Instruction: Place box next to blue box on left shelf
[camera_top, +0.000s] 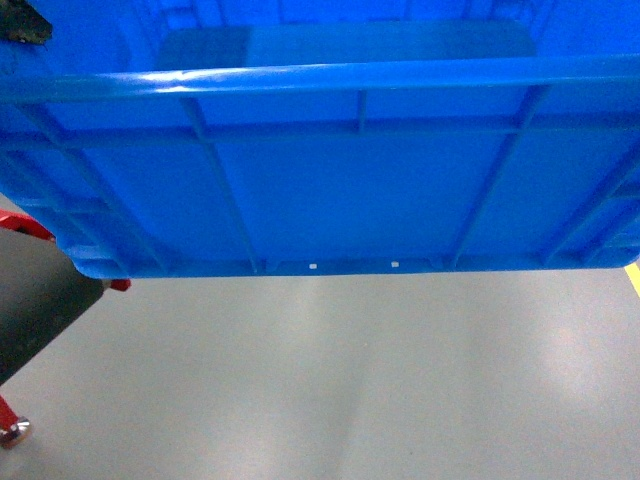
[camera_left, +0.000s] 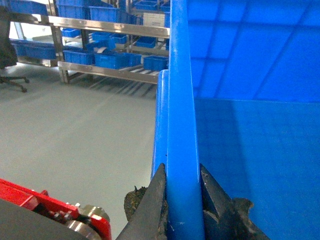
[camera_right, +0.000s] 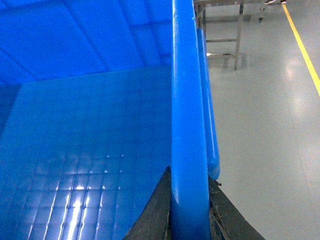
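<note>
The box (camera_top: 330, 190), a large bright blue crate with ribbed walls, fills the top of the head view and hangs above the grey floor. My left gripper (camera_left: 183, 167) is shut on its left rim (camera_left: 182, 100), one finger on each side. On the opposite rim (camera_right: 187, 125) my right gripper (camera_right: 189, 174) is shut the same way. The crate's floor (camera_right: 90, 150) holds nothing. Far across the floor stands a steel rack (camera_left: 110, 70) with several blue boxes (camera_left: 112, 60). I cannot tell whether it is the left shelf.
A red and black part of the robot base (camera_top: 30, 300) with a caster (camera_top: 12, 432) sits at lower left. An office chair (camera_left: 10, 75) stands near the rack. Metal table legs (camera_right: 237, 35) and a yellow floor line (camera_right: 302, 47) lie to the right.
</note>
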